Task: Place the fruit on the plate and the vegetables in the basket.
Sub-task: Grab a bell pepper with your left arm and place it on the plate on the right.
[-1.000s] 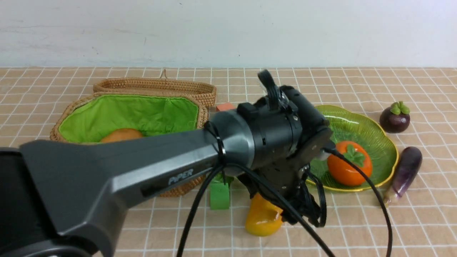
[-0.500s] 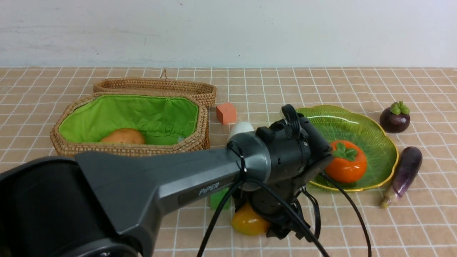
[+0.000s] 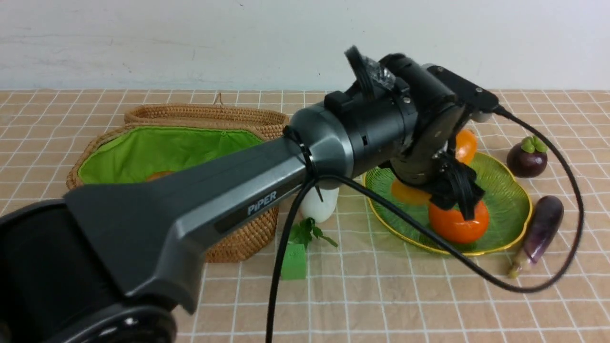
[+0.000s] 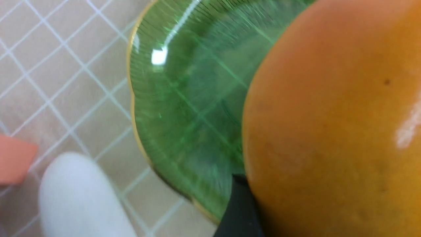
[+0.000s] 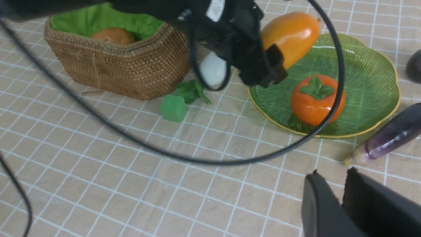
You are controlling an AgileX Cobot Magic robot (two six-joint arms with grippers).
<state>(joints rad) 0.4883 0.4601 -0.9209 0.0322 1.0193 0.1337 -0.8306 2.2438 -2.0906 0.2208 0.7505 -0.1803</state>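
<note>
Behind your table runs a plain off-white wall (image 3: pixel 190 38), scuffed here and there. The surface is a tan cloth (image 3: pixel 429 305) ruled in white squares. The only writing you can read is "PiPER" (image 3: pixel 262 203), in pale letters on the left arm's dark grey shell.

Your left gripper (image 5: pixel 269 56) is closed wide around the mango (image 5: pixel 291 33) and holds it over the 10 o'clock part of the plate (image 5: pixel 371 65). The fruit is clear of the glass. The persimmon (image 5: pixel 317 98) sits on the plate toward 6 o'clock.

Off the plate, the mangosteen (image 3: pixel 526 157) stands on the cloth at 1 o'clock. The eggplant (image 3: pixel 541 228) lies just beside the rim at 4 o'clock.

At 9 o'clock from the plate you have the basket (image 5: pixel 131 72), lid open, with the potato (image 5: pixel 113 35) inside on the green lining. The radish (image 3: pixel 320 205) lies on the cloth between basket and plate. A green cube (image 3: pixel 293 261) sits at 6 o'clock from it, touching its leaves. An orange cube (image 4: pixel 14 159) shows in the left wrist view, near the radish's white end.

Your right gripper (image 5: pixel 334 177) is high, well clear of the cloth. Its fingers are nearly closed, with a slim gap and nothing between them.
</note>
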